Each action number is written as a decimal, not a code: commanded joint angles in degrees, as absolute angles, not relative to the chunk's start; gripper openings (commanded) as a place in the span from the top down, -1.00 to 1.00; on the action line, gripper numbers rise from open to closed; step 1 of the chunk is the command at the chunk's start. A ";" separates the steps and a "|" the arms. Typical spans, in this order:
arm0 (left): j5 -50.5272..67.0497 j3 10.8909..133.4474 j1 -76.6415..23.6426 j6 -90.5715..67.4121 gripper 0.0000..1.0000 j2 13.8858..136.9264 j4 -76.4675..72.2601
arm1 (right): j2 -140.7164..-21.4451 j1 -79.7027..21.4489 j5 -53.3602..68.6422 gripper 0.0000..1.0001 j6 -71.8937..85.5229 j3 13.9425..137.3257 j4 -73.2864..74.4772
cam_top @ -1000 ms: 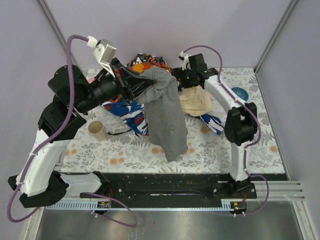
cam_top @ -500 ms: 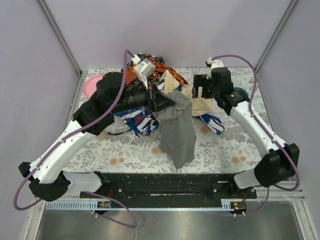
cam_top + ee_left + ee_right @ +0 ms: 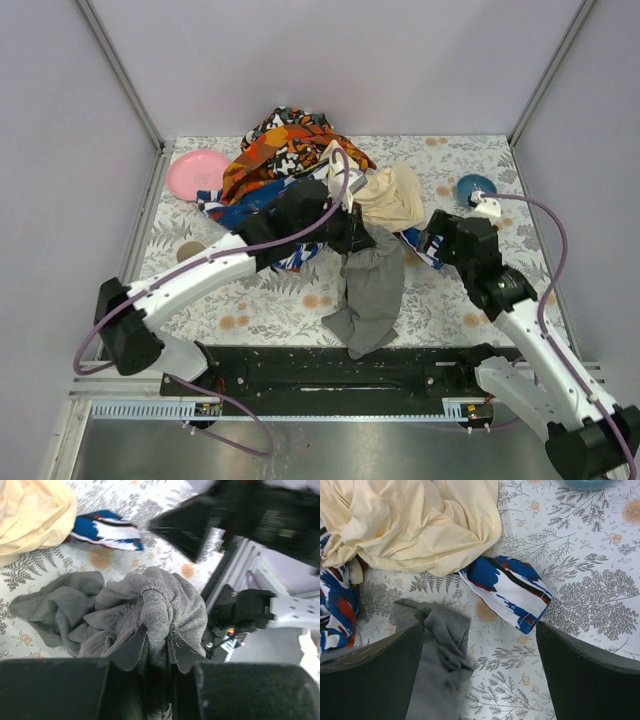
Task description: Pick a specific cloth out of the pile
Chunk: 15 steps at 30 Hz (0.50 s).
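Floral-printed table, enclosed by pale walls. The grey cloth runs from the front of the pile toward the near edge, its lower end bunched at the black rail. The left gripper is clamped on a twisted fold at its upper end, fingertips half buried in fabric. The right gripper hovers with jaws wide apart and empty, above the cloth's edge and a blue-white-red cloth. A cream cloth lies just beyond. Only the rim of a blue bowl shows in the right wrist view.
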State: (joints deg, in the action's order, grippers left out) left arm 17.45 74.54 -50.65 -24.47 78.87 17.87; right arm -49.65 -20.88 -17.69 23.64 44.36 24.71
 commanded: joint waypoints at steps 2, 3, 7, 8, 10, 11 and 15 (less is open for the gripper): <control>12.66 74.27 -51.59 -23.12 1.00 87.96 11.60 | -39.65 -20.74 -20.91 -0.99 29.35 40.09 26.36; 12.05 73.75 -51.77 -23.12 1.00 89.54 11.60 | -38.07 -20.74 -21.44 -0.99 29.44 39.38 26.63; 7.83 71.46 -52.12 -24.34 1.00 96.31 12.74 | -34.46 -20.74 -23.64 -0.99 29.88 37.62 28.30; 7.04 70.76 -52.29 -24.95 1.00 97.72 13.27 | -34.19 -20.74 -24.08 -0.99 29.88 37.36 28.47; 5.28 69.35 -52.38 -26.10 1.00 100.36 14.06 | -34.19 -20.74 -24.43 -0.99 29.97 36.92 28.91; 3.53 68.65 -52.47 -26.89 1.00 101.42 14.32 | -34.36 -20.74 -24.61 -0.99 30.06 36.57 29.00; -2.43 68.02 -52.56 -29.44 1.00 106.77 18.26 | -36.03 -20.74 -24.96 -0.99 30.06 36.03 29.09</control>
